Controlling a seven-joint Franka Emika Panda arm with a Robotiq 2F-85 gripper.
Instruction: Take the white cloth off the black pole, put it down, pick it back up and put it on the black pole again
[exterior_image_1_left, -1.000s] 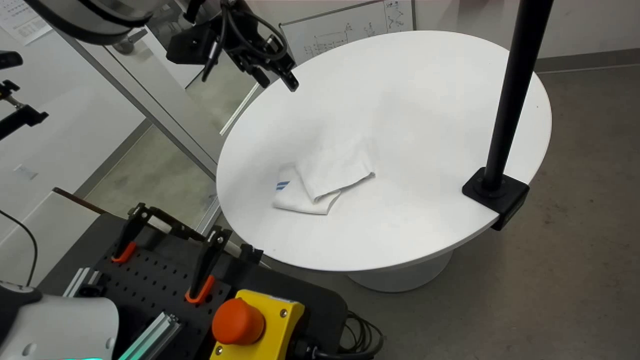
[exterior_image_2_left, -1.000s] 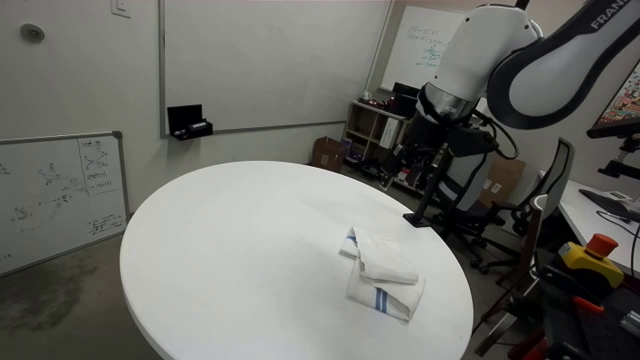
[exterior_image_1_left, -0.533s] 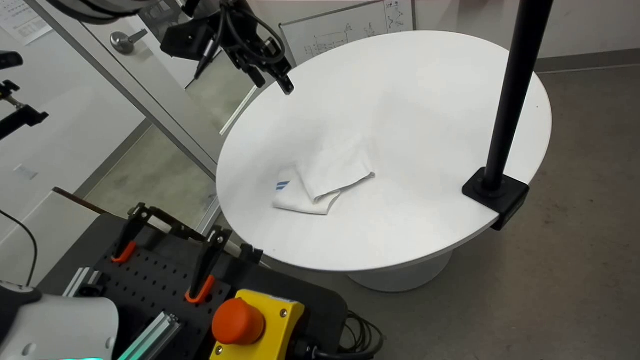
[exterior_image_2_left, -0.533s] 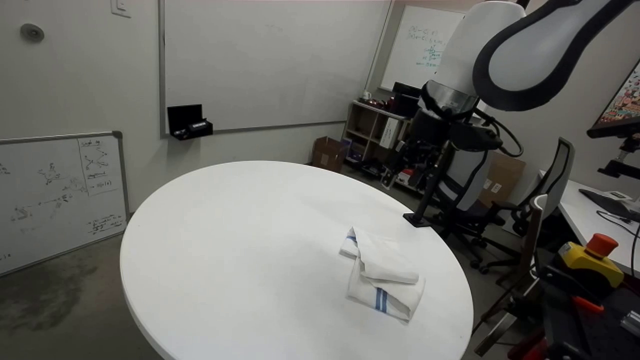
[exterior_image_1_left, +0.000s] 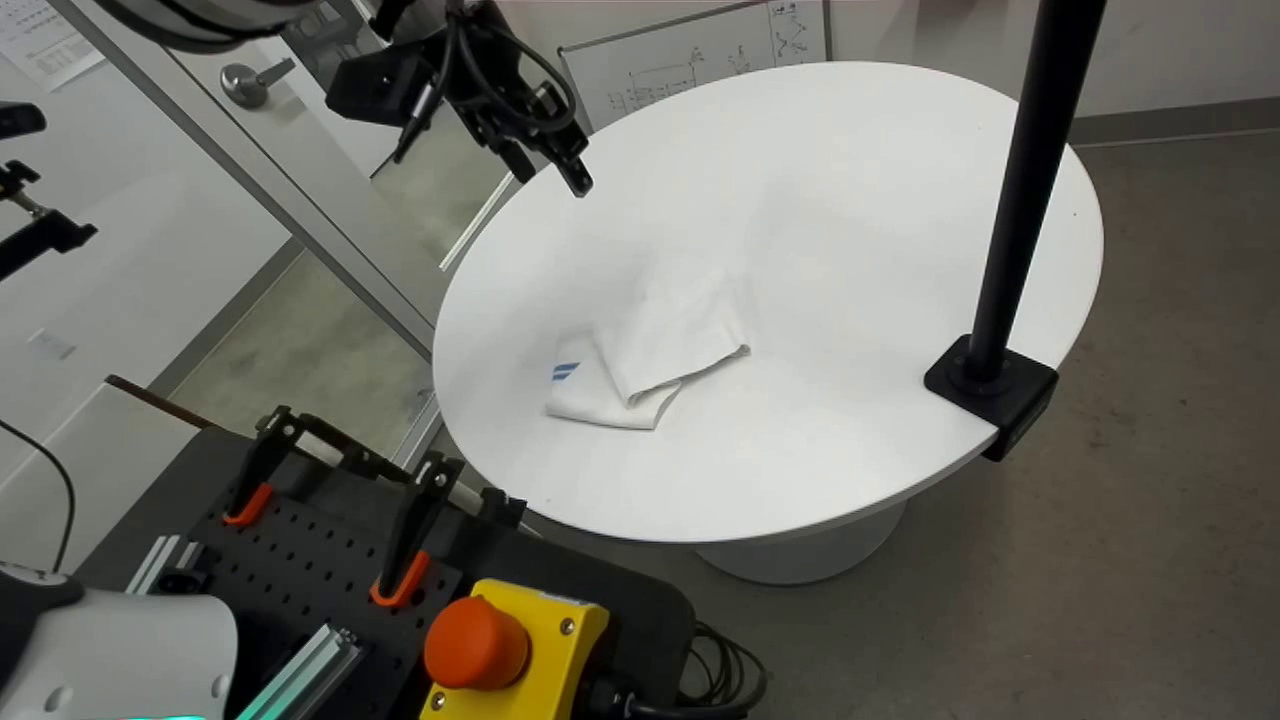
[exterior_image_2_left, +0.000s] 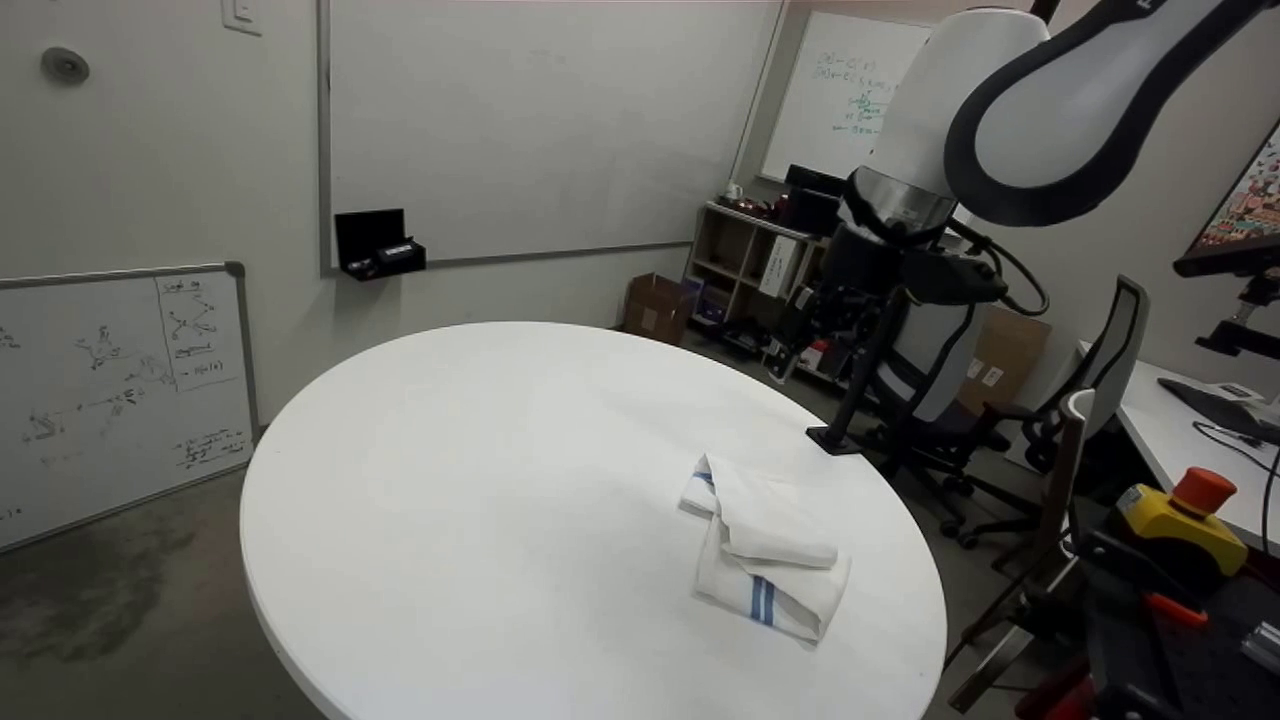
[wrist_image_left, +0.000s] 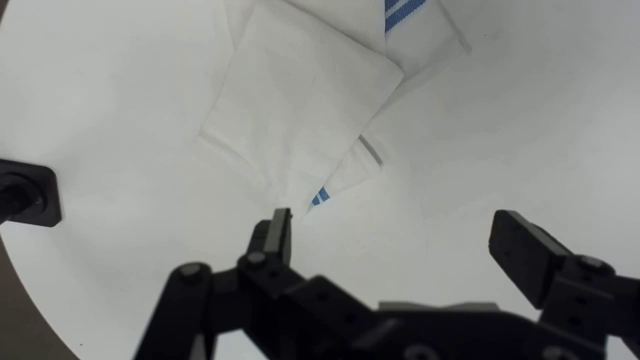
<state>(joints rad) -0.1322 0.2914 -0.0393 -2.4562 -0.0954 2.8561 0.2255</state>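
Note:
The white cloth (exterior_image_1_left: 668, 345) lies loosely folded on the round white tabletop; its blue stripes show in an exterior view (exterior_image_2_left: 770, 530) and in the wrist view (wrist_image_left: 305, 90). The black pole (exterior_image_1_left: 1030, 190) stands upright from its square base at the table's edge, with nothing hanging on its visible part. The pole (exterior_image_2_left: 862, 375) is partly behind my gripper in an exterior view; its base (wrist_image_left: 47, 195) shows at the left of the wrist view. My gripper (wrist_image_left: 392, 215) is open and empty, above the table and apart from the cloth. It also shows in an exterior view (exterior_image_1_left: 553, 183).
The round white table (exterior_image_1_left: 850, 200) fills the middle. A dark stand with clamps (exterior_image_1_left: 410, 530) and a yellow box with a red button (exterior_image_1_left: 490, 650) is near the table. Office chairs (exterior_image_2_left: 935, 345) and a shelf (exterior_image_2_left: 740, 250) stand behind the pole.
The arm's upper links have shifted, and my gripper has moved slightly and ends a little lower. The cloth and the pole have not moved.

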